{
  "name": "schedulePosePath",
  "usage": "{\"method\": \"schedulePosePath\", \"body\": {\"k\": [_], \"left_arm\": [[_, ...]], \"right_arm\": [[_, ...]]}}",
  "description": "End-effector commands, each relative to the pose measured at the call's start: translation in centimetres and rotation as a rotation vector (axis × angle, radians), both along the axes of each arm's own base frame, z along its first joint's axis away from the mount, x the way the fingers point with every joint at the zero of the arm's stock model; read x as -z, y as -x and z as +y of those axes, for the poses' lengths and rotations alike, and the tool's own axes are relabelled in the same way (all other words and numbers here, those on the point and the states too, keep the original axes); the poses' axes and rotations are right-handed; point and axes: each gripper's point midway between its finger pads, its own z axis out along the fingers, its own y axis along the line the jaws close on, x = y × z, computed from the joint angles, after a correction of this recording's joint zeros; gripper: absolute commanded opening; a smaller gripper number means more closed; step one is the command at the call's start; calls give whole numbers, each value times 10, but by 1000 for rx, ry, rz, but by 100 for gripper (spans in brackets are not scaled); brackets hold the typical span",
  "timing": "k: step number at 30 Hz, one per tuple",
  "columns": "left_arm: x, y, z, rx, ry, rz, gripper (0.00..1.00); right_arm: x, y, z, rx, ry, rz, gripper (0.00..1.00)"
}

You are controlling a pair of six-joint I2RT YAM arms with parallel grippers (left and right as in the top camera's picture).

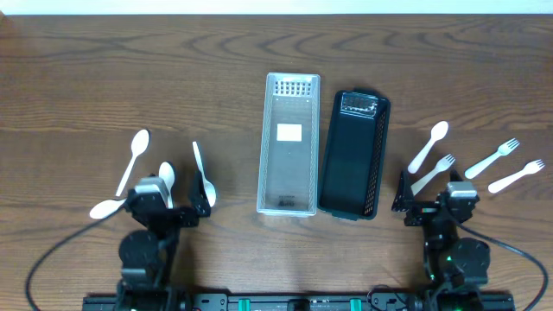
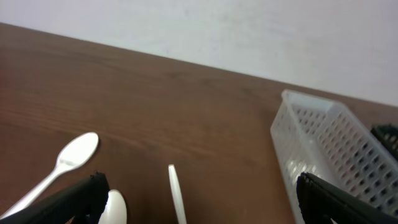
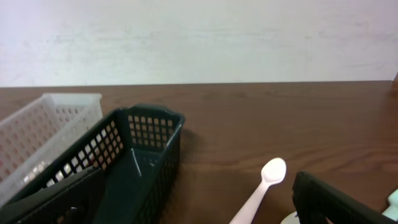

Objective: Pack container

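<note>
A clear white basket (image 1: 289, 145) and a black basket (image 1: 352, 155) stand side by side mid-table, both showing no cutlery inside. White spoons lie at the left: one (image 1: 135, 155), another (image 1: 166, 180), one (image 1: 107, 208) and one (image 1: 202, 175). At the right lie a spoon (image 1: 429, 145) and forks (image 1: 432, 173), (image 1: 492, 159), (image 1: 516, 176). My left gripper (image 1: 169, 210) is open and empty above the left spoons (image 2: 176, 193). My right gripper (image 1: 423, 210) is open and empty, near the spoon (image 3: 260, 186) and the black basket (image 3: 124, 162).
The white basket (image 2: 329, 146) shows at the right of the left wrist view. The table's front edge runs just behind both arm bases. A pale wall lies beyond the far table edge.
</note>
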Motion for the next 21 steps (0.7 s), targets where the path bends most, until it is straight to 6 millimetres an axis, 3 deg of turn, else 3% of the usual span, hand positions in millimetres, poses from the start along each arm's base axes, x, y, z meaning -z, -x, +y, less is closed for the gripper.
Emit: {"method": "schedulePosePath", "body": {"k": [1,6,12,18,21], "left_arm": [[-50,-12,2,-21,12,-22,98],[-76,-44,0,-23,1,117,98],[-81,-71,-1,-21,-32,405,98],[-78,-76,-2,28,-118,671,98],[-78,-75,-9,63,-99,699,98]], "right_arm": [[-33,-3,-8,37,3,-5,99],[-56,-23,-18,72,24,124,99],[-81,-62,-19,40,76,393,99],[-74,-87,-27,36,50,801,99],[-69,-103,-26,21,40,877,99]]}}
